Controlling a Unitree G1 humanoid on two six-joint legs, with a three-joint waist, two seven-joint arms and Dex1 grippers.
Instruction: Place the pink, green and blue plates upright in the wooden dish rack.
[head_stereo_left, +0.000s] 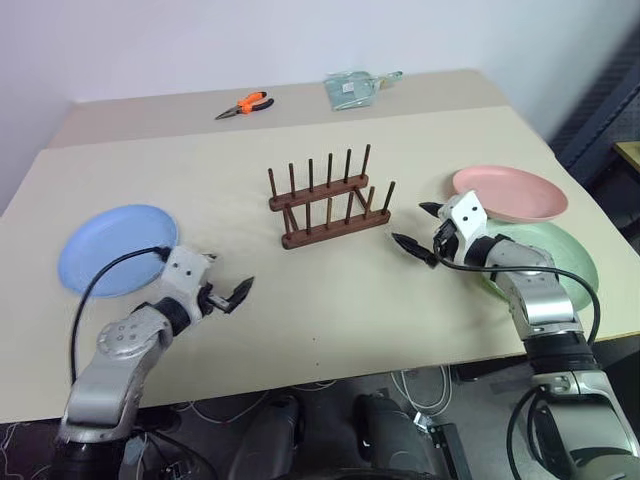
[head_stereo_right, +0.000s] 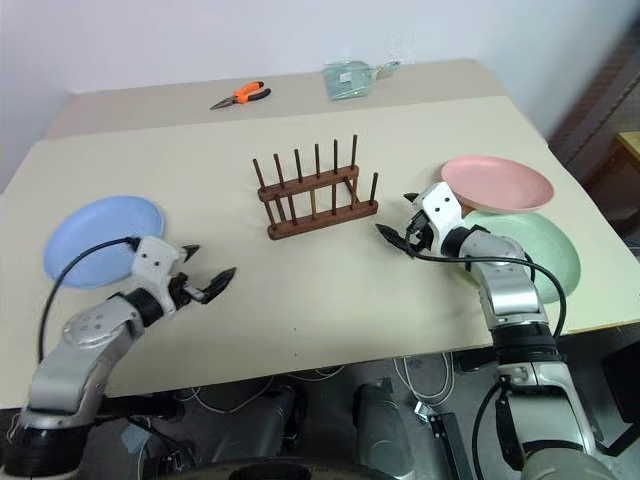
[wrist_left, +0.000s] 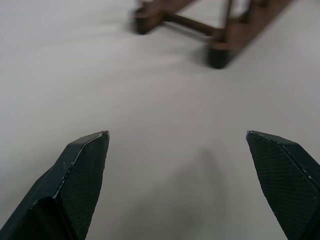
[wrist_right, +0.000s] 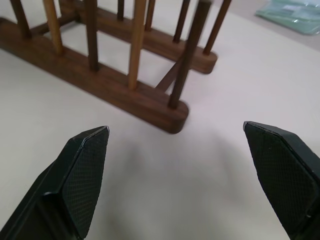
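Table (head_stereo_left: 330, 300): a beige top carrying everything described below.

Blue plate (head_stereo_left: 118, 249): lies flat near the table's left edge, just beyond the left arm's wrist and well apart from the rack.

Green plate (head_stereo_left: 572, 255): lies flat at the right edge, partly covered by the right arm.

Pink plate (head_stereo_left: 509, 193): lies flat just behind the green plate, its near rim overlapping the green one.

Rack (head_stereo_left: 329, 198): dark wooden, standing mid-table between the two arms, two base bars set at a slight slant, each with a row of upright pegs. No plate stands in it. In the right wrist view its near bar end and pegs are seen close ahead of the fingers; in the left wrist view only the bar ends appear, farther off.

Right gripper (head_stereo_left: 420, 228): hovers over bare table just right of the rack, pointing toward it, fingers (wrist_right: 82, 170) spread wide with nothing between them. It stands beside the pink and green plates but touches neither.

Left gripper (head_stereo_left: 232, 286): hovers over bare table to the right of the blue plate, pointing toward the rack, fingers (wrist_left: 82, 175) spread wide and empty.

Packet (head_stereo_left: 352, 89): a pale green clear-wrapped item at the far edge.

Pliers (head_stereo_left: 245, 104): orange-handled, lying at the far edge left of the packet.
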